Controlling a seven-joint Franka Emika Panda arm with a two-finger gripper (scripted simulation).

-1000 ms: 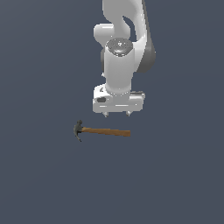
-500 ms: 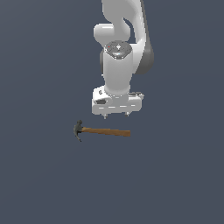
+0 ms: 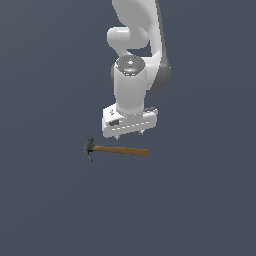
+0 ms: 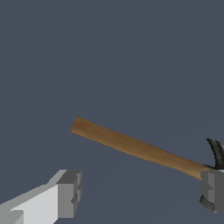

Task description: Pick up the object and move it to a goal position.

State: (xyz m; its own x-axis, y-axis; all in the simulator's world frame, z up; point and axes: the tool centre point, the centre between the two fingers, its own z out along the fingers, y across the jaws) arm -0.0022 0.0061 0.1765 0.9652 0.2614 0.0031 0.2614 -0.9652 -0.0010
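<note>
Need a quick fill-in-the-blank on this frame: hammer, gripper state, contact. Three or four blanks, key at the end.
1. The hammer lies flat with its dark head toward the exterior view's ____.
2. The gripper has its jaws ____, holding nothing.
3. The hammer's handle is made of brown ____.
4. In the wrist view, the handle lies in the gap ____ the two fingertips, touching neither.

Missing words: left; open; wood; between

hammer head point(image 4: 215, 162): partly behind fingers point(image 4: 213, 188), cut by edge | arm top point(image 3: 135, 15): cropped
</note>
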